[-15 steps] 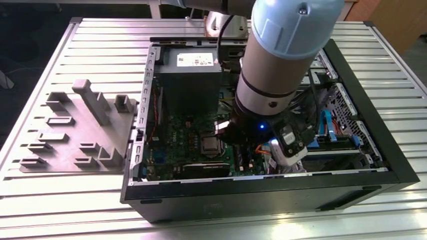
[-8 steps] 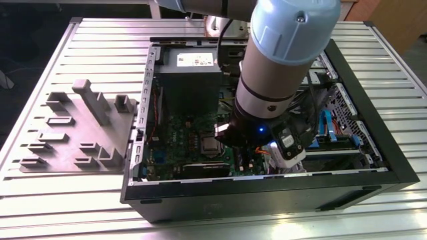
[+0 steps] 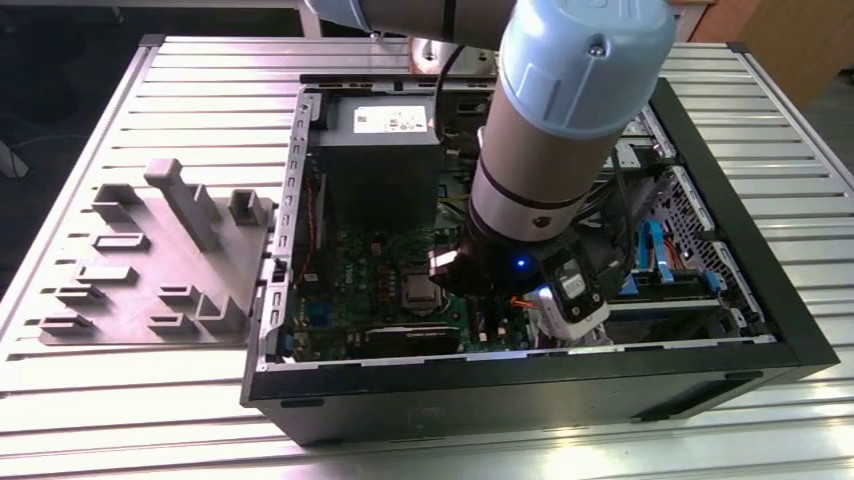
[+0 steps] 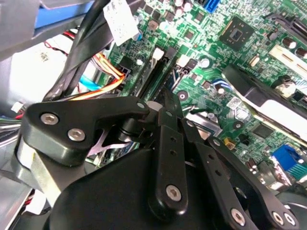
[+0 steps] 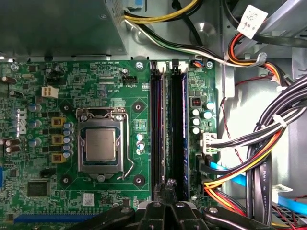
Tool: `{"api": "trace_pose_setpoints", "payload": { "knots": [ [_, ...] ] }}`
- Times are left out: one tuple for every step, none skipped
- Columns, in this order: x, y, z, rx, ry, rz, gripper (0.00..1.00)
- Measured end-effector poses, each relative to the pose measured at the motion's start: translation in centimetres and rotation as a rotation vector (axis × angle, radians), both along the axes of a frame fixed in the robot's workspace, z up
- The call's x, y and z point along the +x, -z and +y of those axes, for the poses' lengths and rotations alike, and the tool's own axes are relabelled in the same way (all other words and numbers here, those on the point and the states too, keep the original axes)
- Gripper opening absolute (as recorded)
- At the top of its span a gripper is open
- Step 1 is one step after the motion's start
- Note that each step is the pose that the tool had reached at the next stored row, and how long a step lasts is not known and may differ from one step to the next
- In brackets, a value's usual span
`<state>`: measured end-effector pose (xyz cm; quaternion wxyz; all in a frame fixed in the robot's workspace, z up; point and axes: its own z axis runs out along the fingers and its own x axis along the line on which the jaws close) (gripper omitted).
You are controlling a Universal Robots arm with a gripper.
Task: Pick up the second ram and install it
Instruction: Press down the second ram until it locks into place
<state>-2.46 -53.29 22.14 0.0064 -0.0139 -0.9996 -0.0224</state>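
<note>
In both wrist views my gripper [image 5: 168, 184] [image 4: 165, 96] is shut, its two fingers pressed together into one point. The tips stand over one end of the second ram [image 5: 166, 120], a thin dark stick set on edge in a memory slot of the green circuit board [image 5: 43, 129]. In the second wrist view the same stick [image 4: 154, 76] runs away from the fingertips between white latches. Nothing shows between the fingers. In the exterior view the arm [image 3: 561, 130] reaches down into the open computer case [image 3: 534, 375].
The processor socket [image 5: 100, 143] lies beside the slots. Bundled cables [image 5: 259, 158] crowd the other side of the slots. A power supply box [image 3: 380, 150] fills the case's far left corner in the exterior view. The grey moulded holder tray [image 3: 160, 265] lies on the slatted table at the exterior view's left.
</note>
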Motion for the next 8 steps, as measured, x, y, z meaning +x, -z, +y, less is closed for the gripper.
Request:
{"api": "trace_pose_setpoints", "payload": {
  "knots": [
    [0.00,0.03,0.00,-0.0002,0.000,0.0000,0.10],
    [0.00,0.03,0.00,-0.0002,0.000,0.0000,0.10],
    [0.00,0.04,0.00,-0.0001,0.000,0.0000,0.10],
    [0.00,0.08,0.00,0.0002,0.000,-0.0001,0.10],
    [0.00,0.18,0.00,-0.0001,0.000,0.0000,0.10],
    [0.00,0.33,-0.01,-0.0006,0.000,0.0001,0.10],
    [0.00,0.41,-0.01,-0.0007,0.000,0.0002,0.10],
    [0.00,0.43,-0.01,-0.0006,0.000,0.0001,0.10]
  ]
}}
